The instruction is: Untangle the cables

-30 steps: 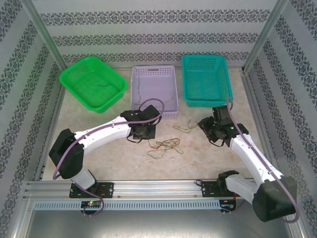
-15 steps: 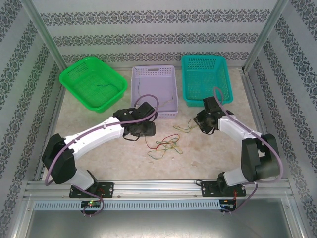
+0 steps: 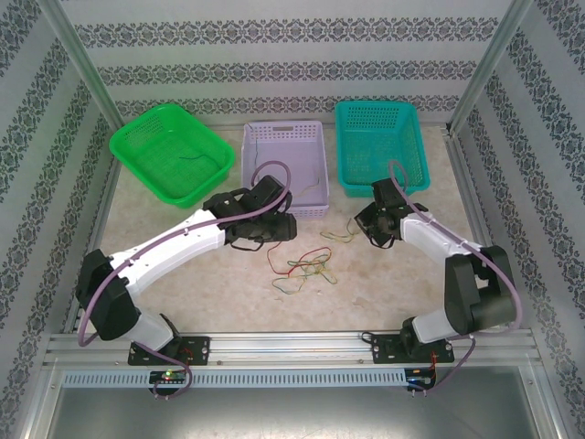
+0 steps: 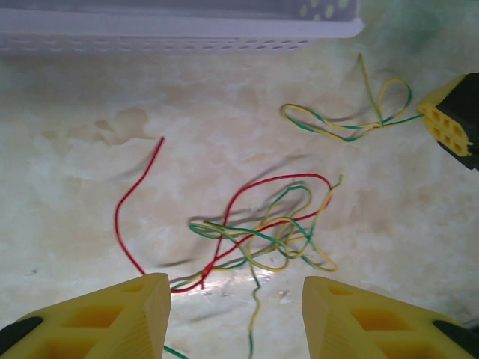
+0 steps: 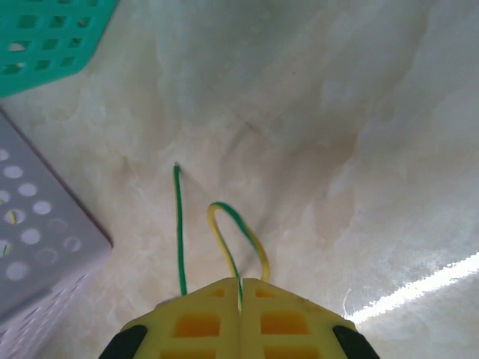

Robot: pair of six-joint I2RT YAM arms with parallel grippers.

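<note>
Pale marbled tabletop (image 3: 228,302) spreads across the cell, with a green basket (image 3: 151,146), a lavender basket (image 3: 283,129) and a teal basket (image 3: 375,104) lined up along its far side. Most of the cables (image 3: 306,268) lie near the middle of the table as a loose tangle (image 4: 262,232) of red, green and yellow strands looped through one another, with one red wire (image 4: 129,202) trailing out to the side. A separate yellow-and-green cable (image 3: 340,234) lies apart from that knot, just in front of the gap between the lavender and teal baskets. The right gripper (image 5: 239,290) has its fingers pressed together on this cable, which loops out from between the tips. The left gripper (image 4: 233,303) hovers above the tangle with its fingers spread and nothing between them. These wires look very light, thin and limp, so they will likely drag their neighbours along and slip from a loose pinch. A free end or an outer loop, such as the red tail, seems the best place to take hold.
</note>
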